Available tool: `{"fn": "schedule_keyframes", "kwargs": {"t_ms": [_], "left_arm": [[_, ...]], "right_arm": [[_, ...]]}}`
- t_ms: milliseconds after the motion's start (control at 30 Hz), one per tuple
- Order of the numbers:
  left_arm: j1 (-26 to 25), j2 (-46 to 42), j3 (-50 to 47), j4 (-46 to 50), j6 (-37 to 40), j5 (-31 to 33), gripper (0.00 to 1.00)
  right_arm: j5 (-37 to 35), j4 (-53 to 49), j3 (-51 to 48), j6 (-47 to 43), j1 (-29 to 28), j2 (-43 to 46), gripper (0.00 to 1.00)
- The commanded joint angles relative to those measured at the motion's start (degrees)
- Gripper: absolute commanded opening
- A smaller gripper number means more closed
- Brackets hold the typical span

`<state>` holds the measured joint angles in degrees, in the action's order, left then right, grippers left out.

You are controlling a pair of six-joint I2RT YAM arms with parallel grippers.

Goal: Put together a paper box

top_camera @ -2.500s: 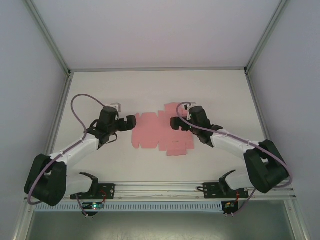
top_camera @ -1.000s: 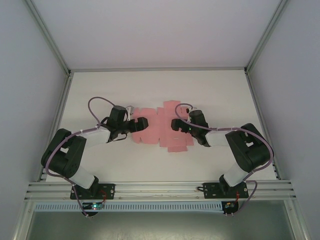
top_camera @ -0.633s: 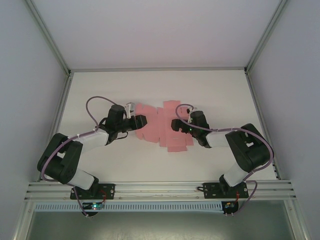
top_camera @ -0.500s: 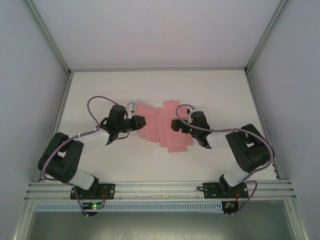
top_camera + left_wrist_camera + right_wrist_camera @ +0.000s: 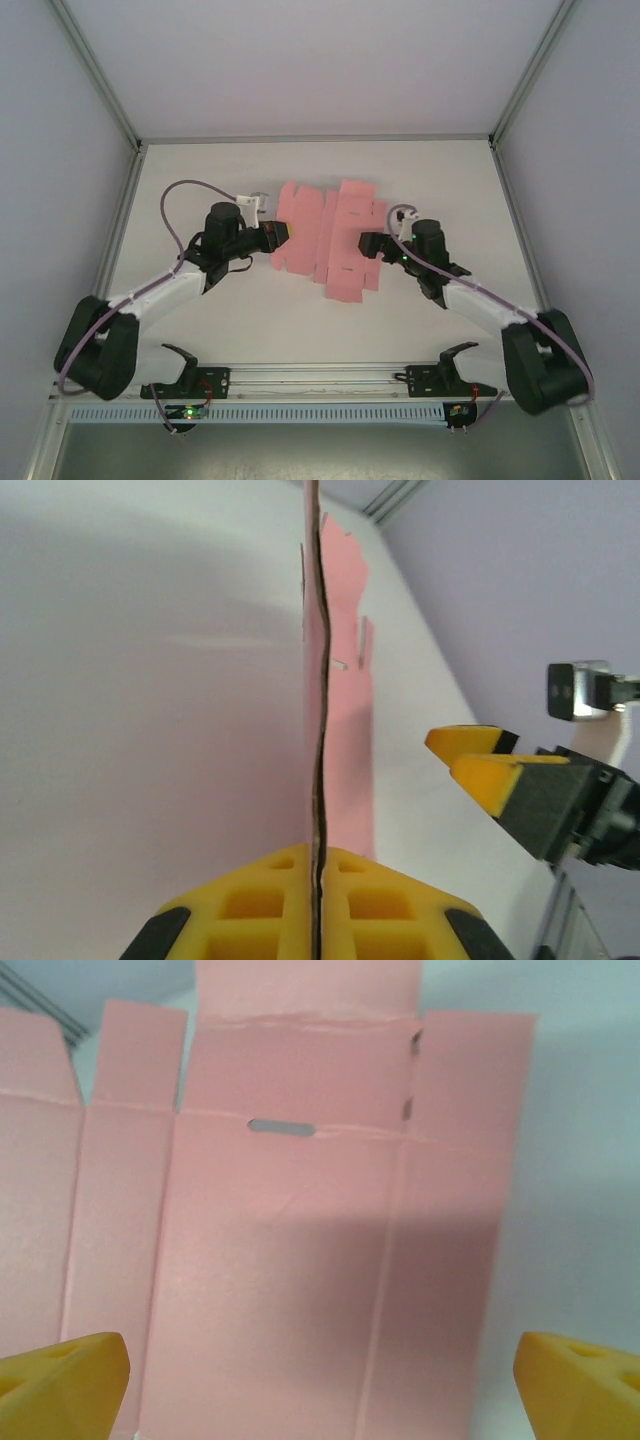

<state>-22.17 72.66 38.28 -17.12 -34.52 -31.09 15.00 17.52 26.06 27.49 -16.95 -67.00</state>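
Now that the left gripper (image 5: 278, 235) has closed: its yellow fingertips (image 5: 260, 890) are pressed flat together on the left edge of the paper box (image 5: 335, 238), which a second ago lay just beyond wide-open jaws
Paper box: still a flat die-cut pink sheet with no flap folded, held up off the white table (image 5: 430, 180) between the two arms; it has skewed and shifted a little toward the far side since the pinch. The left wrist view sees the card edge-on, running straight out from the closed tips
Right gripper (image 5: 365, 243): jaws as wide apart as before and holding nothing; it has drawn back only a little at the sheet's right side, poised over a panel with a slot (image 5: 281, 1126) cut at the fold line
Meaning for the task: the first hold on the sheet looks secured, so the work seems to be passing from reaching to folding, though assembly is only at its start
Next call, as I judge it: the left arm hinges its edge along a crease while the right comes down to pin the opposite side
Risk: thin card pinched at one edge may bow or drag rather than fold cleanly
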Motion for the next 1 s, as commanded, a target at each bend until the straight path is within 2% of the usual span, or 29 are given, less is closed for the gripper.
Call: {"fn": "schedule_keyframes", "kwargs": {"t_ms": [0, 233, 467, 700, 767, 967], "left_arm": [[-0.93, -5.59, 0.33, -0.87, 1.83, -2.56, 0.00], [-1.38, -14.80, -2.06, -2.96, 0.02, -5.54, 0.00], [-1.75, -21.37, -2.24, -4.52, -2.26, -9.03, 0.00], [-1.84, -26.56, -4.17, -4.10, -2.20, -7.60, 0.00], [-1.89, -27.43, -4.18, -3.64, -2.03, -7.67, 0.00], [-1.91, -28.10, -4.16, -0.85, -0.70, -5.27, 0.00]], "right_arm": [[5.51, -2.05, -2.84, -0.82, 3.44, 5.64, 0.98], [16.04, 3.54, -8.83, 1.50, 8.45, 13.01, 0.98], [26.99, 13.50, -9.50, 6.50, 9.75, 12.67, 0.92], [31.67, 20.84, -11.42, 8.49, 9.79, 12.34, 0.85], [32.39, 21.42, -11.14, 8.95, 9.83, 12.33, 0.80], [34.20, 24.43, -12.06, 9.63, 9.80, 13.80, 0.46]]}}
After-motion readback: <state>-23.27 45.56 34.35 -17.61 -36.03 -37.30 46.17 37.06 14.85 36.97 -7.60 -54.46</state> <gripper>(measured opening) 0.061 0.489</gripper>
